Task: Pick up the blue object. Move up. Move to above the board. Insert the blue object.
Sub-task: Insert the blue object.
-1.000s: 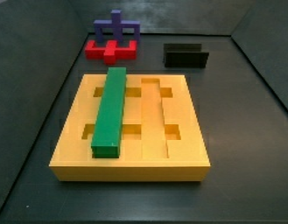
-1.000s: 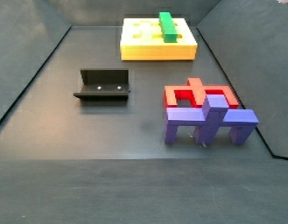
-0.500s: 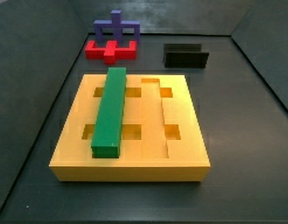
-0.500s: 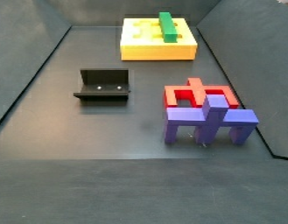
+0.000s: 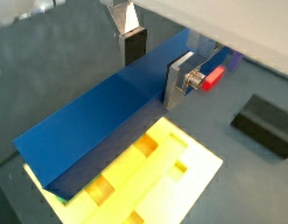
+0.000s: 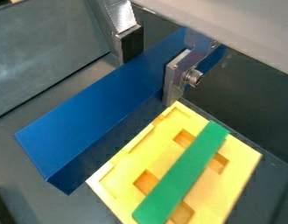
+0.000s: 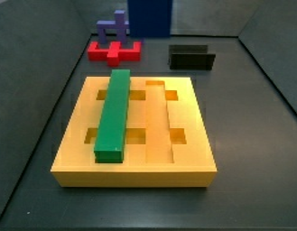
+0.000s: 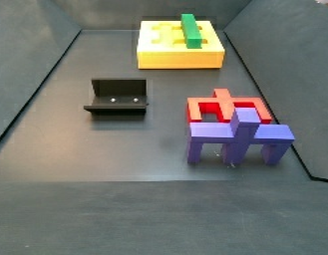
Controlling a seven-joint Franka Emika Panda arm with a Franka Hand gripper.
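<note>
My gripper [image 5: 156, 63] is shut on the blue object [image 5: 99, 114], a long dark-blue bar clamped across its width between the silver fingers [image 5: 180, 79]; both wrist views show this [image 6: 153, 59]. The bar [image 6: 94, 122] is held in the air. The yellow board [image 6: 120, 168] lies below it, with the green bar [image 6: 187, 171] in one groove. In a side view the bar's lower end [image 7: 151, 16] hangs in from above at the back, beyond the board [image 7: 78, 126]; the gripper itself is out of that view.
A purple cross-shaped piece [image 8: 239, 137] stands beside the small red piece [image 8: 219, 108]. The black fixture [image 8: 117, 97] stands beside them. The board [image 8: 153, 58] with the green bar [image 8: 191, 30] sits further along. Dark walls enclose the floor.
In a side view the blue bar has come into view at the top back, where nothing showed before. The board, green bar, purple piece and fixture have not moved.
</note>
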